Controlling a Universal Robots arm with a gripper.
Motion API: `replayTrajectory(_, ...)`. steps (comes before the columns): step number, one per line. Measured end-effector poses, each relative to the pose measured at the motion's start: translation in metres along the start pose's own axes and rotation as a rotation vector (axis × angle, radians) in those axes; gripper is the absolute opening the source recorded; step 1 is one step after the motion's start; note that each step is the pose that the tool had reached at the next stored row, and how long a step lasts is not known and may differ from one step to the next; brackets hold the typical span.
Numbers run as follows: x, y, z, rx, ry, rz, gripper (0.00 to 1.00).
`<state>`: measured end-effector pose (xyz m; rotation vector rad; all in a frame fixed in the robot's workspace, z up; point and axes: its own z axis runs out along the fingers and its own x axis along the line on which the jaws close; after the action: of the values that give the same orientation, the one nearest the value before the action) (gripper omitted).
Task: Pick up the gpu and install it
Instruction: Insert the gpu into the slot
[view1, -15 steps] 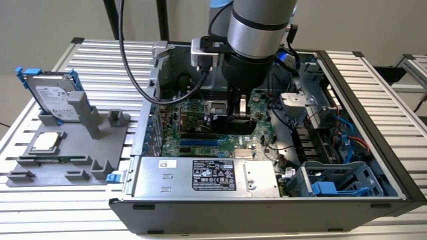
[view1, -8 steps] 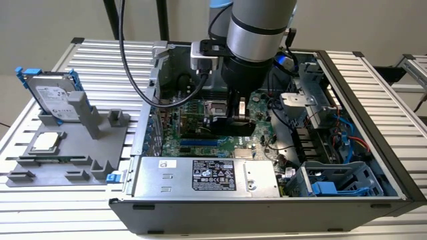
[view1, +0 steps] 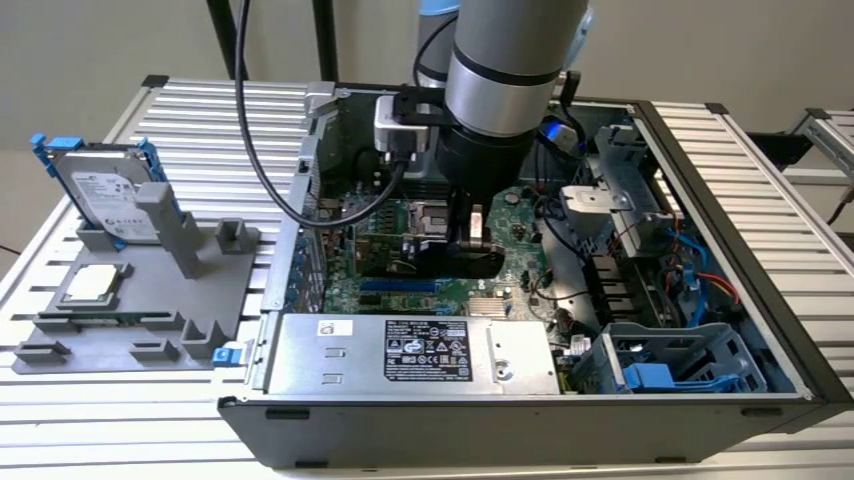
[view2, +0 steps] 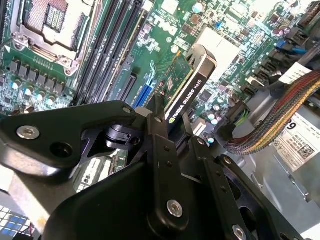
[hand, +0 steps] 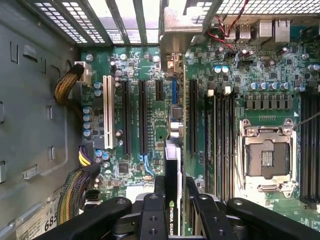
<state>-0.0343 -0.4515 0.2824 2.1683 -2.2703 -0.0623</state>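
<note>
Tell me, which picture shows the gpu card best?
The second wrist view: the gpu shows its black edge and green board, clamped in the hand. The first wrist view shows it edge-on. In the exterior view it sits low under the arm, partly hidden.

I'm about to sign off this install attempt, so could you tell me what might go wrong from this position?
The gripper holds the gpu edge-on above the motherboard; if the card misses its slot it could press on neighbouring parts. The cable bundle lies close beside the card and might snag. The open processor socket sits nearby, so a slipped card could hit it.
</note>
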Motion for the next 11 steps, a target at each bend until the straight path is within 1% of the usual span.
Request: replayTrajectory(11,0.0000,0.0000,0.0001,0.0001,0.0004,0.000,0.00)
